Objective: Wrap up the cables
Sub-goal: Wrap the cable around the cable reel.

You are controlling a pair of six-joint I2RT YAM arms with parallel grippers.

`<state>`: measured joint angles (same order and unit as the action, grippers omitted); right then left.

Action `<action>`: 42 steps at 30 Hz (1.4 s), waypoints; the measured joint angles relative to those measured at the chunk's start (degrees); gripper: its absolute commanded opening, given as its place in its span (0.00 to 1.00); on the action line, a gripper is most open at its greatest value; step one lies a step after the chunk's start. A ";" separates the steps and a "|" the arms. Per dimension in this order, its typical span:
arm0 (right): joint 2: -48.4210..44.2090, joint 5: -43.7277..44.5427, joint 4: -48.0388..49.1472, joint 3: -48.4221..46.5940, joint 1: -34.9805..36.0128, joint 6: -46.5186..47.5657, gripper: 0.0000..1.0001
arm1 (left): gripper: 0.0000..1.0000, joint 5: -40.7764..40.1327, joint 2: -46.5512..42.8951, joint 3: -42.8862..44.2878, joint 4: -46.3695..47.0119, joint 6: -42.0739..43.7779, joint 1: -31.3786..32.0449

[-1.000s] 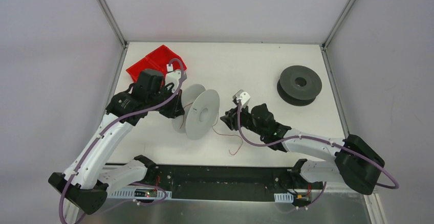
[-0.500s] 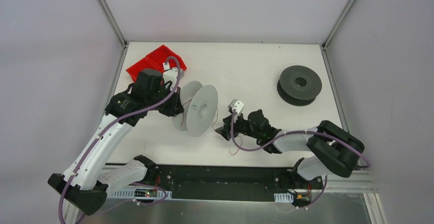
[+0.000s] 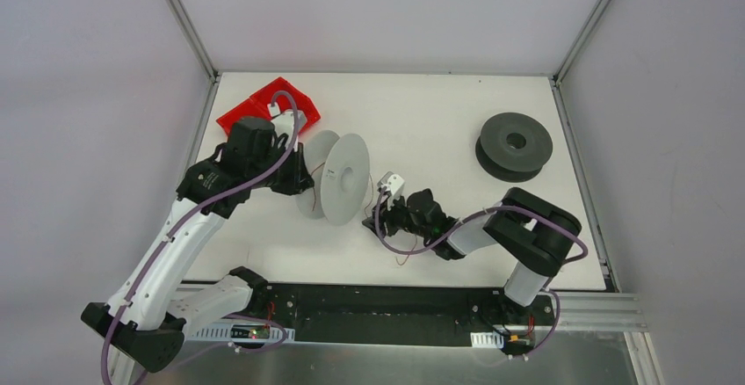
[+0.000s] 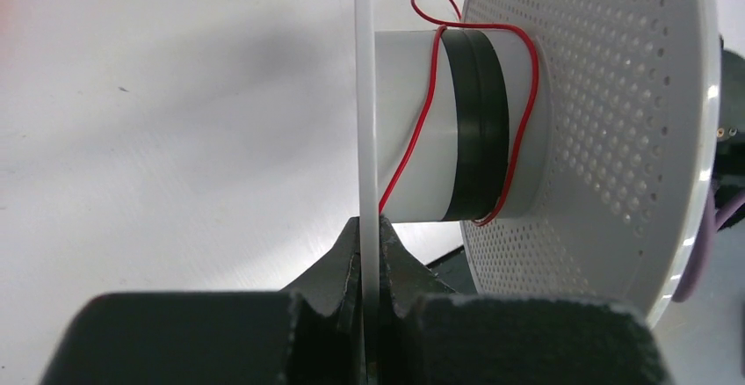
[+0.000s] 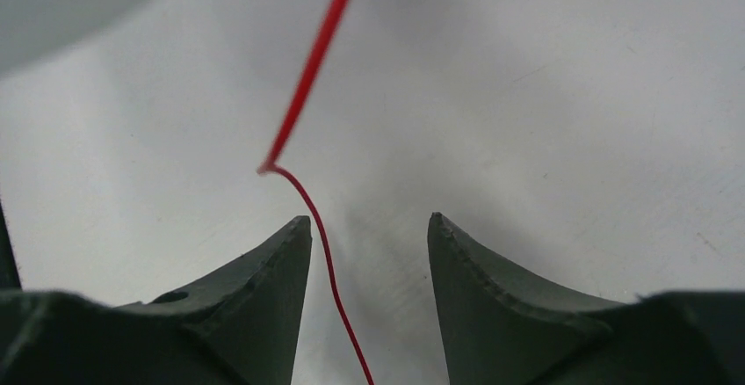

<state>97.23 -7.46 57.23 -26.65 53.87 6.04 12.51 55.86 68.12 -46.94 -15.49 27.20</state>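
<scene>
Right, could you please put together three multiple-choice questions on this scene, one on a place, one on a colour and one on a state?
1. Where on the table does the dark grey spool stand?
A. near left corner
B. far right part
C. middle of the near edge

2. What colour is the thin cable wound on the white spool?
A. red
B. blue
C. yellow

3. How is the right gripper?
A. shut on the cable
B. open, the cable running between its fingers
C. shut on the white spool

Answers:
1 B, the top view shows it at the far right.
2 A, both wrist views show a red strand.
3 B, the right wrist view shows a clear gap with the cable passing through.
</scene>
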 measured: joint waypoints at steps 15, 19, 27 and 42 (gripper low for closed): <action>7.45 6.93 10.58 1.29 6.56 -6.93 0.08 | 0.00 -7.13 -6.86 -3.91 10.32 -9.68 -4.48; 5.99 8.39 8.35 1.29 9.68 -7.72 0.05 | 0.00 -7.32 -8.02 -6.45 13.75 -12.94 -6.73; -1.29 14.49 -5.46 -4.87 18.38 -6.25 0.00 | 0.00 -12.02 -10.12 -12.33 19.58 -19.56 -8.94; -12.11 19.50 -29.07 -15.76 22.58 0.22 0.00 | 0.00 -16.96 -8.26 -14.38 21.46 -15.02 -8.92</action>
<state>85.12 12.03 28.16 -42.41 76.44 6.26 -4.45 47.59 53.74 -25.47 -30.50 18.28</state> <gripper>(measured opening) 0.006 0.010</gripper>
